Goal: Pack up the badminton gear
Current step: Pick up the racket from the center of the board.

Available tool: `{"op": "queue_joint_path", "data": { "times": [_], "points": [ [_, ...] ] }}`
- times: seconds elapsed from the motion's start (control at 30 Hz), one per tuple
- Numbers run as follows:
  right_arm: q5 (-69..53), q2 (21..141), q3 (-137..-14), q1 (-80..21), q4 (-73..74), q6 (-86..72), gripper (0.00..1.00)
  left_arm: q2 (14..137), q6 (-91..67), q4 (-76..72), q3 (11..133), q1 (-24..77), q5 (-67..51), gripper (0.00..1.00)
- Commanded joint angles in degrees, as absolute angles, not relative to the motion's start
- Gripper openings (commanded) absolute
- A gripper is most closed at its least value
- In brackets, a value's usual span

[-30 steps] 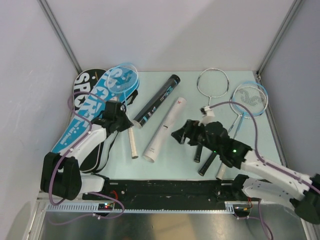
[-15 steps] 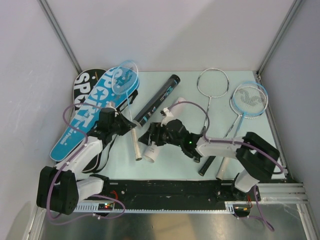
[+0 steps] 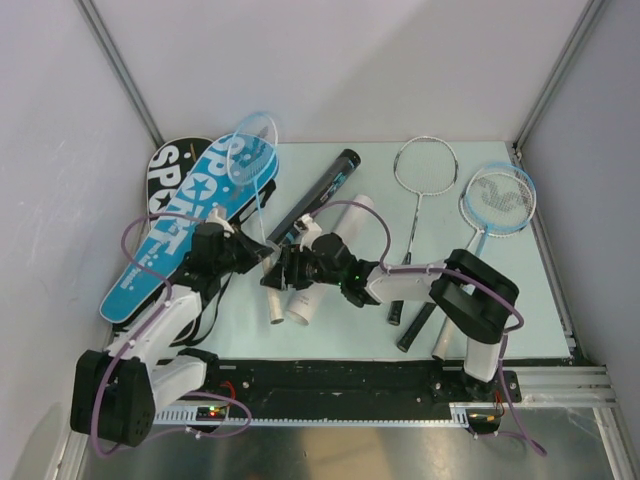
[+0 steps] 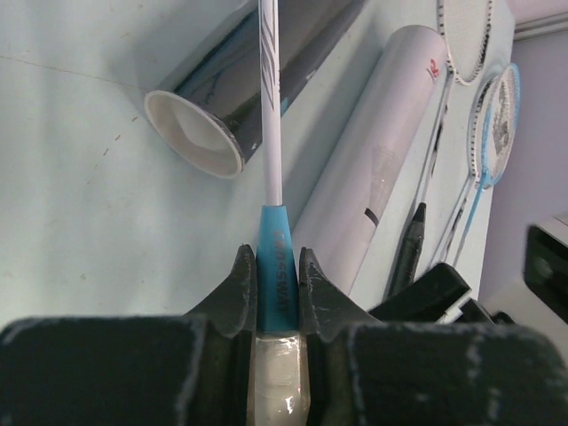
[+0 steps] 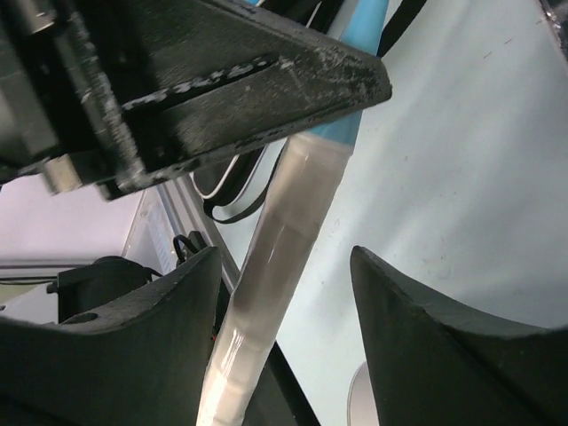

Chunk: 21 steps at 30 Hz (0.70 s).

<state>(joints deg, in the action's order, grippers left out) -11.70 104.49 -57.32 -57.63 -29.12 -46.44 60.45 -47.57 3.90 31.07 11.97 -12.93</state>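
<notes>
The blue racket's head (image 3: 250, 160) lies over the blue "SPORT" cover (image 3: 165, 245). My left gripper (image 3: 248, 256) is shut on the blue cone at the top of its handle (image 4: 277, 266). The white grip (image 5: 282, 232) runs between the fingers of my right gripper (image 3: 277, 274), which is open; its left finger (image 5: 151, 337) is close to the grip and the right one stands apart. The black teal-printed tube (image 3: 322, 193) and the white tube (image 3: 338, 232) lie beside it on the table.
A black "SPORT" cover (image 3: 166, 165) lies under the blue one at the far left. A silver racket (image 3: 427, 165) and a second blue-rimmed racket (image 3: 498, 198) lie at the right, their handles (image 3: 414, 328) near the front rail. The black tube's open end (image 4: 193, 133) faces my left wrist.
My right arm has swung left across the table from the right-hand rackets to the blue racket's handle, and its jaws have narrowed around it. The left gripper has kept hold and shifted slightly.
</notes>
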Motion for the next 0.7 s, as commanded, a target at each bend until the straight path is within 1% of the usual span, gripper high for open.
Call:
{"op": "queue_joint_path", "data": {
  "times": [0.0,0.4,0.5,0.53,0.6,0.63,0.67],
  "points": [
    [-13.5,107.3,-61.5,-57.3,-31.3,-44.7,0.64,56.5,-47.4,-2.4,30.1,11.5,-15.5,0.0],
    [-12.4,108.9,-62.5,-56.7,-34.0,-46.0,0.46,50.4,-53.3,-4.9,25.8,11.5,-13.5,0.0],
    [-11.5,108.5,-62.0,-57.0,-34.9,-45.8,0.4,49.5,-54.1,-5.4,25.3,11.6,-13.0,0.0],
    [-11.3,108.3,-61.8,-57.0,-35.5,-45.8,0.36,49.2,-54.2,-5.5,25.4,11.5,-12.9,0.0],
    [-10.9,107.9,-61.3,-57.0,-36.2,-45.7,0.15,49.1,-54.1,-5.6,25.6,11.6,-12.9,0.0],
    [-10.5,107.7,-61.1,-57.0,-36.3,-45.6,0.07,49.1,-53.9,-5.5,25.8,11.6,-13.1,0.01],
    [-10.4,107.2,-60.6,-57.0,-36.5,-45.6,0.04,49.1,-53.3,-5.5,26.1,11.5,-13.2,0.06]
  ]
}}
